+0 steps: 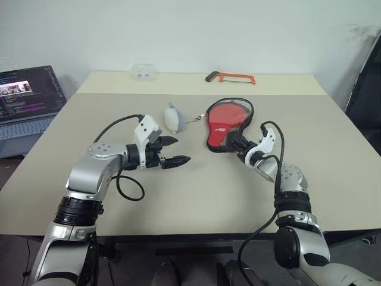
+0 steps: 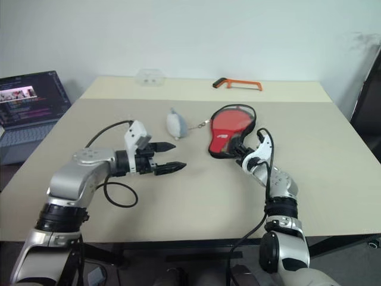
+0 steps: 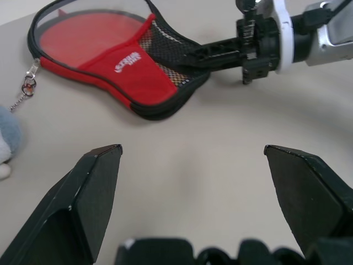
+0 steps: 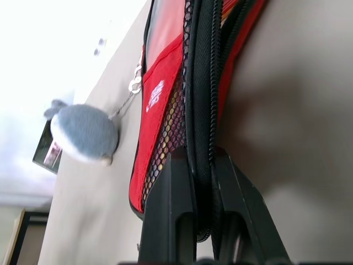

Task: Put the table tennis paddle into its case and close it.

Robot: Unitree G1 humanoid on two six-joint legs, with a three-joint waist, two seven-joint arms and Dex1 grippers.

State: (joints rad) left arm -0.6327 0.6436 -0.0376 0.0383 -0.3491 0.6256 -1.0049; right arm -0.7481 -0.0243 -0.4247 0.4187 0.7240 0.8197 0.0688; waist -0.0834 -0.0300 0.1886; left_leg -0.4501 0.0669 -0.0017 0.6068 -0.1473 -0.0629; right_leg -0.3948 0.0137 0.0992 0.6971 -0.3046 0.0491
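Observation:
The case [image 1: 223, 125] lies flat on the table, right of centre, with its red logo front and black mesh part facing up. Its round end has a clear window, and the table tennis paddle's red rubber [image 3: 83, 38] shows through it. My right gripper [image 1: 241, 145] is at the narrow near end of the case. In the right wrist view its fingers [image 4: 176, 187] are shut on the case's black zip edge [image 4: 201, 83]. My left gripper [image 1: 174, 151] hovers open over bare table left of the case, pointing toward it and holding nothing.
A grey-blue round plush toy [image 1: 173, 117] lies left of the case, joined by a chain to its zip pull. An orange-handled hacksaw [image 1: 230, 77] and a clear plastic item [image 1: 143, 72] sit at the far edge. A laptop [image 1: 27, 101] stands to the left.

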